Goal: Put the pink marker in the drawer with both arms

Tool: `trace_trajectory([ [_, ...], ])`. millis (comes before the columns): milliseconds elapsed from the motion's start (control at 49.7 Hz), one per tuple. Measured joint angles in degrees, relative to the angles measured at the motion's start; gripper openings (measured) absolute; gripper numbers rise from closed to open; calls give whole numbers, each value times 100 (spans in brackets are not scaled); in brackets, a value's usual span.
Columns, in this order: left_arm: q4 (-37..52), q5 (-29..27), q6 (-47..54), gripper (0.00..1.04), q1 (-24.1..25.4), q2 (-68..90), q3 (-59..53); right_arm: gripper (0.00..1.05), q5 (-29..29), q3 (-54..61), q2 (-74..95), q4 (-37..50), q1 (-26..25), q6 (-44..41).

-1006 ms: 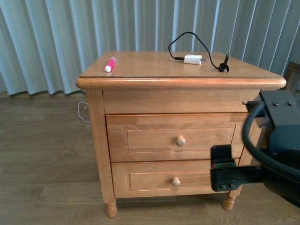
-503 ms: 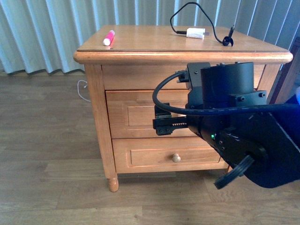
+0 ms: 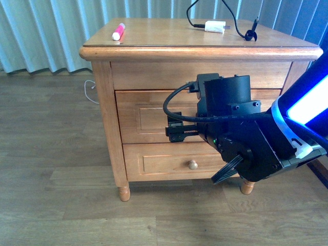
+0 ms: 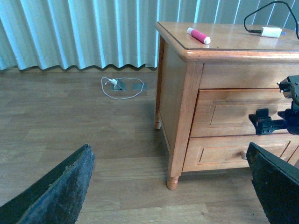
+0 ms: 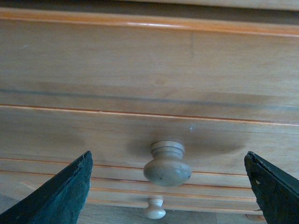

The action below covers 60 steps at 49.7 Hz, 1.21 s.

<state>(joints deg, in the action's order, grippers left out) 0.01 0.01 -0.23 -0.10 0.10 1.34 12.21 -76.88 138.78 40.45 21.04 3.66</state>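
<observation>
The pink marker (image 3: 118,32) lies on the nightstand top near its back left corner; it also shows in the left wrist view (image 4: 198,35). The upper drawer (image 3: 146,118) is closed. My right gripper (image 3: 174,128) is open right in front of it, its body hiding the knob in the front view. In the right wrist view the knob (image 5: 167,165) sits between the spread fingers (image 5: 56,196), not touched. My left gripper (image 4: 168,196) is open and empty, held up in front and to the left of the nightstand, away from the drawer (image 4: 229,114).
A white plug with black cable (image 3: 214,25) lies on the top at the back right. The lower drawer with its knob (image 3: 192,164) is closed. A white cable (image 4: 122,86) lies on the wood floor by the curtain.
My right arm has come up from the lower right and moved left and in, up to the upper drawer front. The nightstand sits higher and closer in the view.
</observation>
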Motion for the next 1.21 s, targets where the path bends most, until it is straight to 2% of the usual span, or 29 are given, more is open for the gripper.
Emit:
trace_trajectory([
  [483,2,0,-2,99,0,0,0,96,81,-111,83,-33,-42,4],
  [966,0,0,0,99,0,0,0,28,74,-153,109,-66,13,-33],
  [1026,0,0,0,99,0,0,0,23,85,-153,109,-103,26,-31],
  [1207,0,0,0,99,0,0,0,23,74,-160,90,-269,24,127],
])
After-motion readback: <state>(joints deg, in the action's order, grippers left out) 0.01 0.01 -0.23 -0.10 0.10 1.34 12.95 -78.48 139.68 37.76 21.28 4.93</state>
